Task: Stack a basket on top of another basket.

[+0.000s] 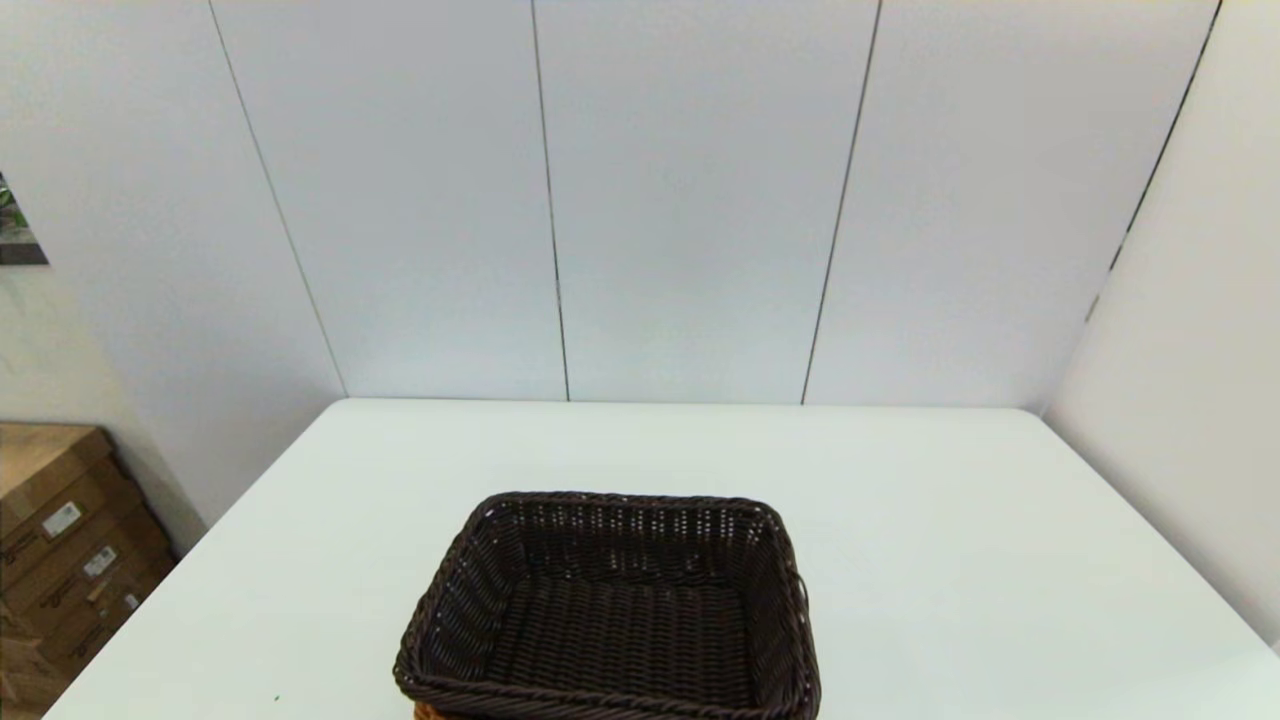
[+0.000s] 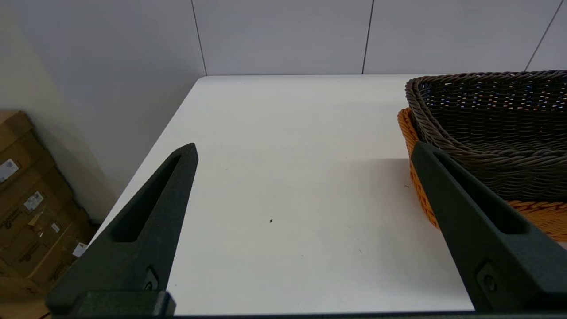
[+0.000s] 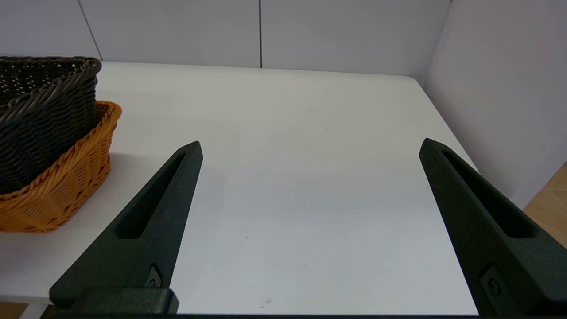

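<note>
The dark brown basket (image 1: 610, 610) sits nested inside the orange-tan basket (image 2: 538, 212), the pair standing together on the white table (image 1: 950, 560) near its front edge. From the head view only a sliver of orange shows beneath the dark rim, but both wrist views make the stacking plain: the dark weave rises out of the orange one, whose braided rim rings it lower down. The dark basket looks slightly tilted in its seat, one end riding higher than the other. To the left of the baskets, the left gripper (image 2: 303, 150) hangs well above bare tabletop with its fingers spread wide and holding nothing; one black finger (image 2: 469, 212) crosses in front of the baskets' near corner from its own camera, though I cannot tell whether it touches. To the right of the baskets, the right gripper (image 3: 310, 148) is likewise splayed and empty, well apart from them. Beyond the table's left side, off from the baskets, cardboard boxes (image 1: 60, 560) are piled against the wall.
</note>
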